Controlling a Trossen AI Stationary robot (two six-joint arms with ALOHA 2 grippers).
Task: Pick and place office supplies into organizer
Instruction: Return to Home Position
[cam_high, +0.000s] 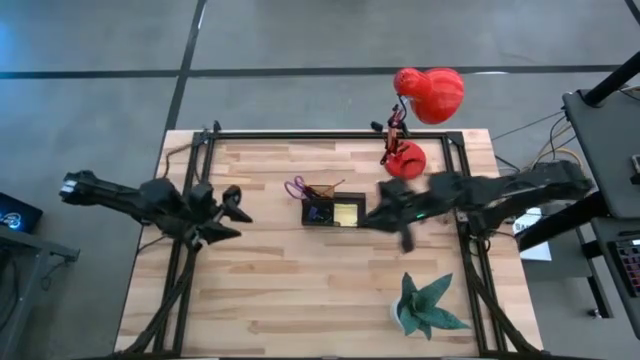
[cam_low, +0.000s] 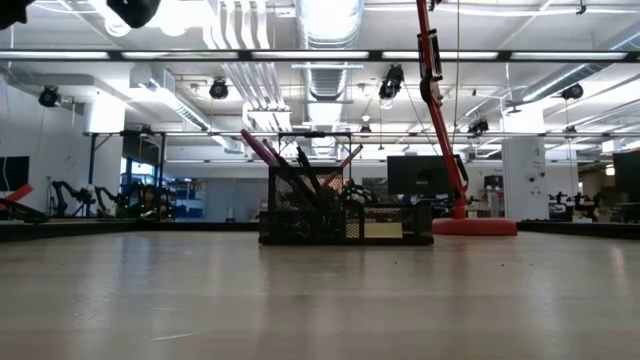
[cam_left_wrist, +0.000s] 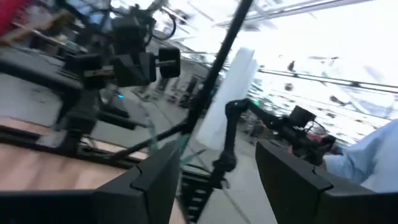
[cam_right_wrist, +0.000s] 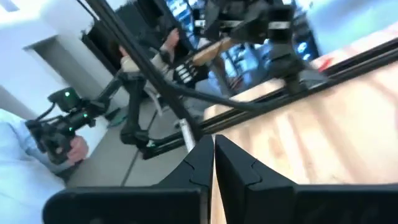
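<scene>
Low view: organizer (cam_low: 345, 222) interior (pens (cam_low: 308, 178)) indistinct

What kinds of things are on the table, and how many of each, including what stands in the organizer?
Red desk lamp: 1
Green paper plant: 1
Black organizer: 1
Purple-handled scissors, in the organizer: 1
Yellow sticky-note pad, in the organizer: 1
Pens and pencils, in the organizer: several, too crowded to count
Total without pens: 5
</scene>
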